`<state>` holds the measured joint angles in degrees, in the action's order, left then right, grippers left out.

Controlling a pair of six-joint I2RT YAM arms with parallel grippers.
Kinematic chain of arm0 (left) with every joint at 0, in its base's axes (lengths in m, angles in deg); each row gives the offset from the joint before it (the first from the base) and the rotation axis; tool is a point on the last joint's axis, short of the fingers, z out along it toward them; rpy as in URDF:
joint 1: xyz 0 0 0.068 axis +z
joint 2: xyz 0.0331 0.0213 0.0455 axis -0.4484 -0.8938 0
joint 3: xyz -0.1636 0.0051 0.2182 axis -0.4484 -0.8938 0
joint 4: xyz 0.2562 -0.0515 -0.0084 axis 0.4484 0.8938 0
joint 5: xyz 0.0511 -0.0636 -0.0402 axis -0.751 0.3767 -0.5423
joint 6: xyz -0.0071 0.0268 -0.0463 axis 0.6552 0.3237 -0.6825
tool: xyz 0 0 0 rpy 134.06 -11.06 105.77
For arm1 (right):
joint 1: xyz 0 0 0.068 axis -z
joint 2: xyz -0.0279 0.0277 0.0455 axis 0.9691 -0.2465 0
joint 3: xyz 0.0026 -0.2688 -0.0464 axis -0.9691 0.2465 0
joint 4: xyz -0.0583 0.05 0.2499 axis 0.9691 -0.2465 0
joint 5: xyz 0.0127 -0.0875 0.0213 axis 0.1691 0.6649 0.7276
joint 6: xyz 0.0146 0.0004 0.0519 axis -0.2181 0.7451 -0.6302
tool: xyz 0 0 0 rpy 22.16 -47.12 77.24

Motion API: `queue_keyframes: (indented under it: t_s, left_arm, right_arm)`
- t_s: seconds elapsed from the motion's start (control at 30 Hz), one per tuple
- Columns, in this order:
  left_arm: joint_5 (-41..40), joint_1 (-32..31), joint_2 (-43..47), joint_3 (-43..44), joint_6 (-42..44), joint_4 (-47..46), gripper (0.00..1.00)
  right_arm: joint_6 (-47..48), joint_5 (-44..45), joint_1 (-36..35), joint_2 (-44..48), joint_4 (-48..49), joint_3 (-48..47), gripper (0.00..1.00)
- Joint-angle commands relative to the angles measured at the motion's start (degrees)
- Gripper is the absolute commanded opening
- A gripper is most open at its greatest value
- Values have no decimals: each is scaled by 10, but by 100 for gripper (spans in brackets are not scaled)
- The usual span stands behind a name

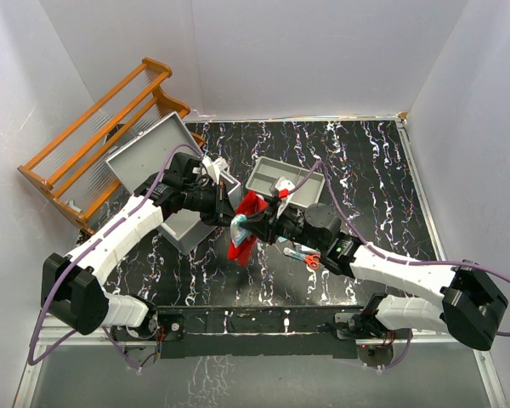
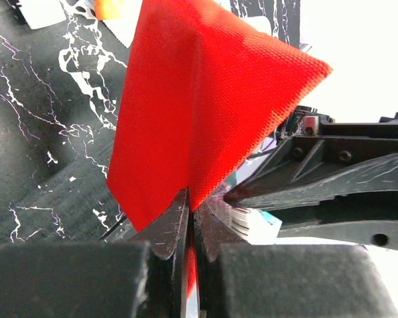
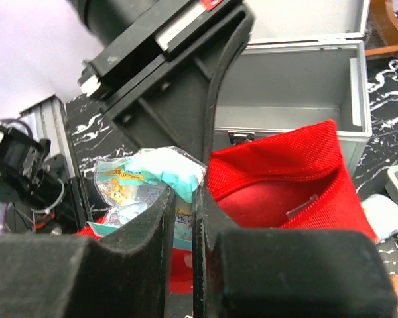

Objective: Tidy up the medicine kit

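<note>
Medicine kit [image 1: 146, 157] lies open at ten o'clock on the counter [image 1: 374, 170], with the red pouch [image 1: 245, 228] lifted at its four o'clock. Left wrist: left hand [image 2: 189, 222] pinches pouch fabric. Right wrist: right hand [image 3: 183, 205] clamps a teal packet [image 3: 142, 175]; a hasty pull could drag the pouch free.

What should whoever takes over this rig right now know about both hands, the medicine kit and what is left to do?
The left hand is shut on an edge of the red pouch.
The right hand is shut on a plastic packet at the pouch's open mouth.
The medicine kit stands to the left of the pouch with its lid open. No items show in the part of it in view.
The tray and scissors lie on the table outside the kit.
Done: kit opened.
Left, probably: settle packet and pouch, load the loose items, close the lid.
</note>
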<state>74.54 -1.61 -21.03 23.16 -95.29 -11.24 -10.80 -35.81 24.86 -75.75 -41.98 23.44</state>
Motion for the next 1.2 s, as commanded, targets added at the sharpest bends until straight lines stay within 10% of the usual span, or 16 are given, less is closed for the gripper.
queue_keyframes:
  t_s: [0.0,1.17]
  left_arm:
    - [36,-1,17,23,-1,7,0]
    - [75,-1,1,5,-29,-25,0]
  right_arm:
    - [63,-48,1,12,100,33,5]
    - [-36,38,1,59,21,18,49]
